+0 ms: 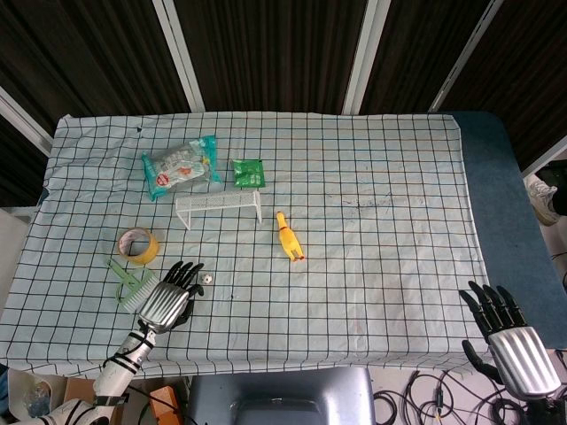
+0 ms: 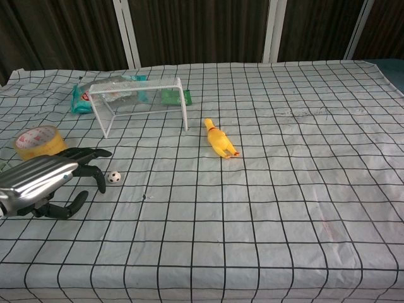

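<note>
Left hand [image 2: 44, 180] empty, fingers spread, tips just beside tiny black-and-white toy football [image 2: 113, 177], in front of white wire mini goal [image 2: 140, 104]. Right hand [image 1: 509, 339] spread, empty, far off.

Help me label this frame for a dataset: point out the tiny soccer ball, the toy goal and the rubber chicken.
soccer ball [image 2: 113, 177], chest view, centre of the ball.
toy goal [image 2: 137, 84], chest view, middle of the top crossbar.
rubber chicken [image 2: 218, 141], chest view, middle of its yellow body.
</note>
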Robot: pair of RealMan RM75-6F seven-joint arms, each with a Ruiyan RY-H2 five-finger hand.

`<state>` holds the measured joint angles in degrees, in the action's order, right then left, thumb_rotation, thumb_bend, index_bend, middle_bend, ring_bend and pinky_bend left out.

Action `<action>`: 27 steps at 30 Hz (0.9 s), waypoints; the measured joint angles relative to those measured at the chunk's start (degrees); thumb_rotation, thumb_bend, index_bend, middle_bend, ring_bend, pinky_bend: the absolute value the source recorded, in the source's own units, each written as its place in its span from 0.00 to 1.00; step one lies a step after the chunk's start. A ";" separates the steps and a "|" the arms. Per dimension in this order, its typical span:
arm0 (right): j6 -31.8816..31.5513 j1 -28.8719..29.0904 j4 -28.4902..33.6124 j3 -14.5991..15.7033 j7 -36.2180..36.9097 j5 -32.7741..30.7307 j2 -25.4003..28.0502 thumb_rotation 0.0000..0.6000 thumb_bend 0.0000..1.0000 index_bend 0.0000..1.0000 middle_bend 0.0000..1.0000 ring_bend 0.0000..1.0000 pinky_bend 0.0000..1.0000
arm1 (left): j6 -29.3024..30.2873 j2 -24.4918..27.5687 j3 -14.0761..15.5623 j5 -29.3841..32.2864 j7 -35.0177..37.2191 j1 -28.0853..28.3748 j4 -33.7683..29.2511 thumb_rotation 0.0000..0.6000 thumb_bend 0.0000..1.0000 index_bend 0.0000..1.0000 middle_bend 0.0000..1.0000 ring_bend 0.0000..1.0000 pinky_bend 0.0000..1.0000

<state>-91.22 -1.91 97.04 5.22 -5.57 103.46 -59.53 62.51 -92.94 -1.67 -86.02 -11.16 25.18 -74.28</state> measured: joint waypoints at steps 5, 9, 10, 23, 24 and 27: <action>-0.15 -0.10 -0.15 0.08 0.04 0.11 0.06 1.00 0.33 0.00 0.00 0.00 0.00 | -0.71 -0.52 -0.55 1.45 -0.71 0.55 0.95 1.00 0.64 0.40 0.04 0.00 0.00; -0.82 -0.35 -0.34 -0.03 0.35 0.03 0.12 1.00 0.33 0.00 0.00 0.00 0.00 | -1.84 -1.60 -1.78 2.50 -2.01 2.00 2.13 1.00 0.64 0.31 0.06 0.00 0.00; -1.00 -0.40 -0.33 -0.12 0.48 -0.06 0.15 1.00 0.33 0.00 0.00 0.00 0.00 | -2.25 -1.92 -2.34 2.87 -2.57 2.56 2.65 1.00 0.64 0.24 0.07 0.00 0.00; -1.83 -0.63 -0.89 0.27 1.94 1.00 0.68 1.00 0.33 0.00 0.00 0.00 0.00 | 11.87 2.96 -15.17 4.02 -4.15 4.71 -8.10 1.00 0.63 0.00 0.21 0.10 0.17; -1.84 -0.66 -0.90 0.35 1.84 1.18 0.65 1.00 0.33 0.00 0.00 0.00 0.00 | 13.51 4.92 -15.13 3.50 -4.21 3.75 -10.89 1.00 0.63 0.00 0.21 0.10 0.17; -1.92 -0.76 -0.92 0.56 1.35 1.75 0.41 1.00 0.33 0.00 0.00 0.00 0.00 | 16.13 10.66 -13.55 1.78 -4.13 0.49 -17.08 1.00 0.60 0.00 0.21 0.10 0.17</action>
<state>-93.15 -2.67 96.12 5.78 -4.22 105.21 -59.13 78.65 -82.28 -15.22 -84.25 -15.28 25.67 -91.36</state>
